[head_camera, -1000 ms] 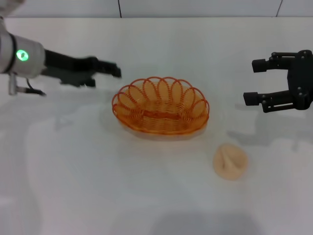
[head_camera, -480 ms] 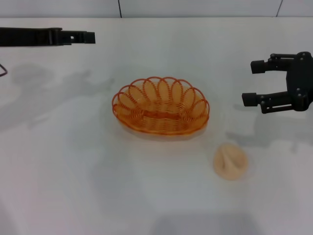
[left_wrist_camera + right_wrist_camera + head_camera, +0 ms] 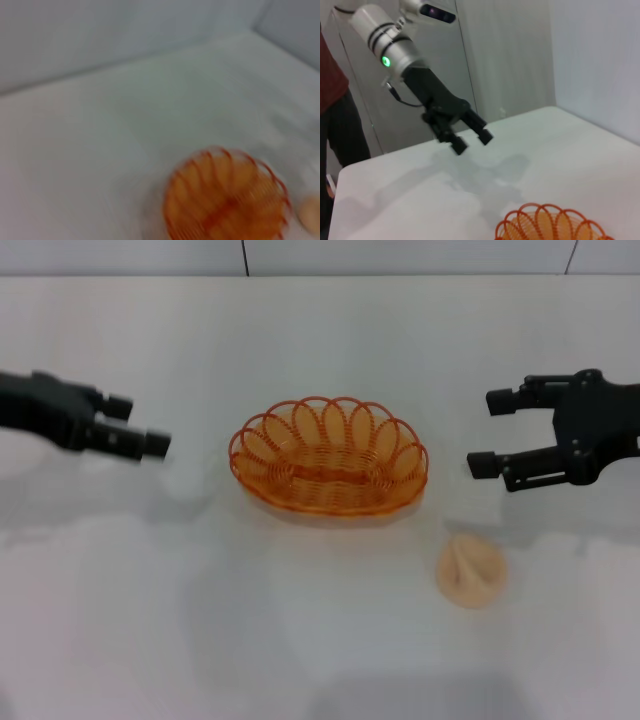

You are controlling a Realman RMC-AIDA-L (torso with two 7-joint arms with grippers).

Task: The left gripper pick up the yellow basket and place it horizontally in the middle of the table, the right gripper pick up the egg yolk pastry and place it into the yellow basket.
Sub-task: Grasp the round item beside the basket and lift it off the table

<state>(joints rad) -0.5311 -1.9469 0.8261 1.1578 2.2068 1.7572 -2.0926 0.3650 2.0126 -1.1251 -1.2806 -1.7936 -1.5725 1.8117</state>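
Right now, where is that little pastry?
In the head view, the egg yolk pastry lies on the table, right of and nearer than the yellow basket, below the right gripper.

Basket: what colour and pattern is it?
Orange-yellow wire basket, looped scalloped rim, woven base; clearest in the head view.

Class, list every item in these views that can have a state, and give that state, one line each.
Basket: upright on the table, empty, ungripped.
Pastry: on the table outside the basket, untouched.
Left gripper: open, empty, left of the basket.
Right gripper: open, empty, right of the basket, beyond the pastry.
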